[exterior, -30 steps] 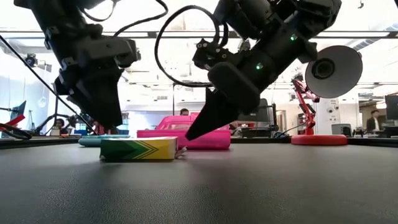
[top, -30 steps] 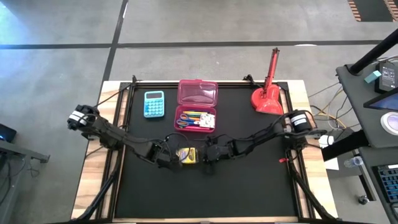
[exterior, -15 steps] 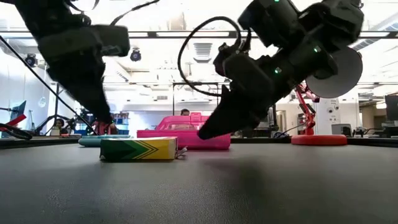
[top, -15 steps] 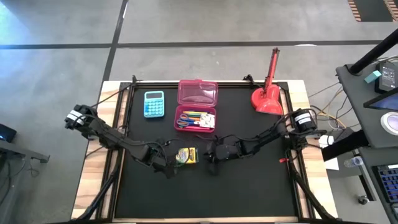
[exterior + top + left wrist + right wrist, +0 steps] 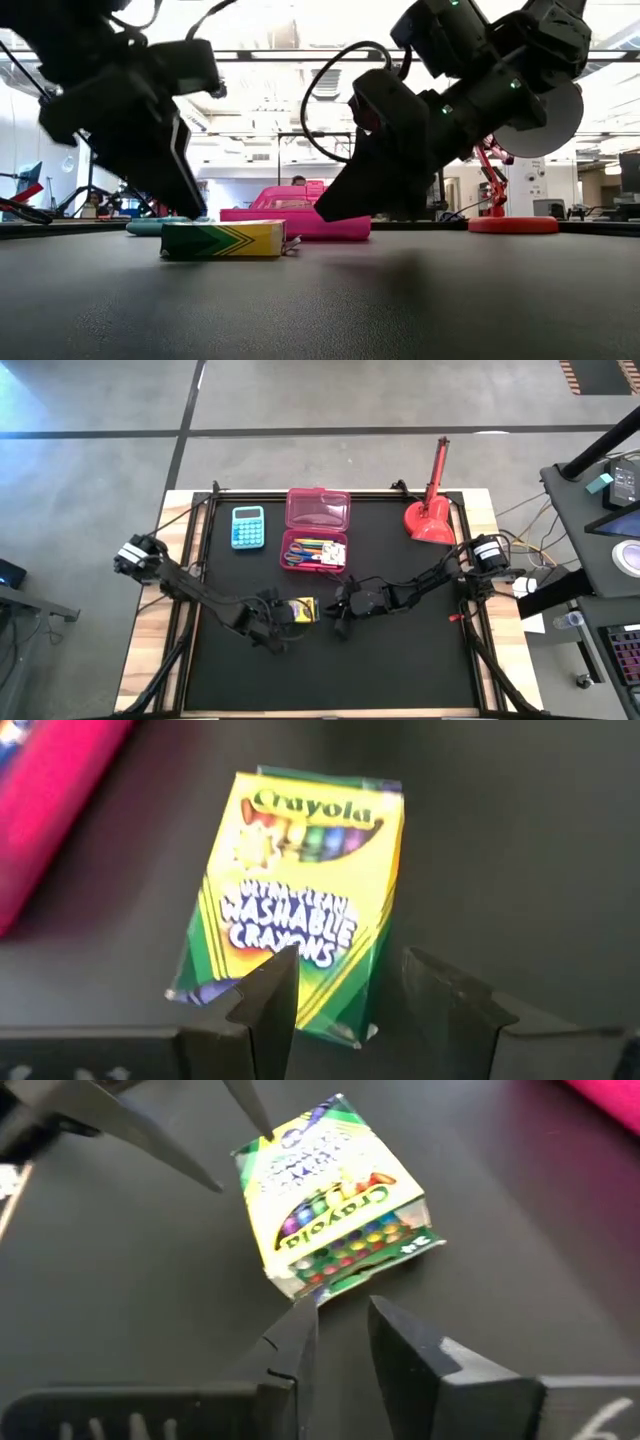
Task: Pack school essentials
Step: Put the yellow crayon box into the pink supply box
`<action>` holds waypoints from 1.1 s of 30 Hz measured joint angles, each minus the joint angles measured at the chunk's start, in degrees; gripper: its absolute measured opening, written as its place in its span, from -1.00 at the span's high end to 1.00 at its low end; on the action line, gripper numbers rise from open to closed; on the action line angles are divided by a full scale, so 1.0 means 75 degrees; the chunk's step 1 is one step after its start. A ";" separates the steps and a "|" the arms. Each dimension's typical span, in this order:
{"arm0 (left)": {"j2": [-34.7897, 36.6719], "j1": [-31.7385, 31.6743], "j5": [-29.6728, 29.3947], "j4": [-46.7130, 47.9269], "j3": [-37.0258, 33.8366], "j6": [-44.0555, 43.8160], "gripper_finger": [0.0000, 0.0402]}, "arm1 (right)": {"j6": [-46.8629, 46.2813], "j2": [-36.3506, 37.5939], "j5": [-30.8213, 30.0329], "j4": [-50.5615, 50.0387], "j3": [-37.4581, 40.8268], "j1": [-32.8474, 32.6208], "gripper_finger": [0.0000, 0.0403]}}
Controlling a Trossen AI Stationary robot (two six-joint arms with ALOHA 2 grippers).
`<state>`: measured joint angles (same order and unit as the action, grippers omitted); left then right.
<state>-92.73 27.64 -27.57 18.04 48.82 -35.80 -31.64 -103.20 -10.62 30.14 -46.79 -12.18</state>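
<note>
L claw: fingers apart, nothing held, crayon box flat on mat just ahead | R claw: fingers a little apart, empty, just short of box's open end | pink case beyond both

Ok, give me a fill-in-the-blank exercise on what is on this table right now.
1. The crayon box lies flat on the black mat between the two ____.
2. The pink case has its lid ____.
3. The calculator is light ____.
4. The lamp is ____.

Missing words: grippers; open; blue; red
</note>
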 joint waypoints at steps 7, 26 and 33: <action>-0.0165 0.0087 0.0070 0.0064 -0.0066 -0.0190 0.18 | -0.0327 0.0000 0.0631 0.0000 -0.0122 0.0110 0.30; -0.0154 0.1560 -0.0845 0.0063 -0.0565 -0.1832 0.18 | -0.1448 -0.0257 0.1462 -0.0064 -0.0699 0.0850 0.08; -0.0238 0.1560 -0.1198 -0.0449 -0.0571 -0.1635 0.18 | -0.1149 -0.0606 0.1504 -0.1359 -0.1548 0.0879 0.08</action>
<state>-94.52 39.34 -36.56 14.68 44.53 -48.06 -40.26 -107.74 0.66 19.95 -58.40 -5.58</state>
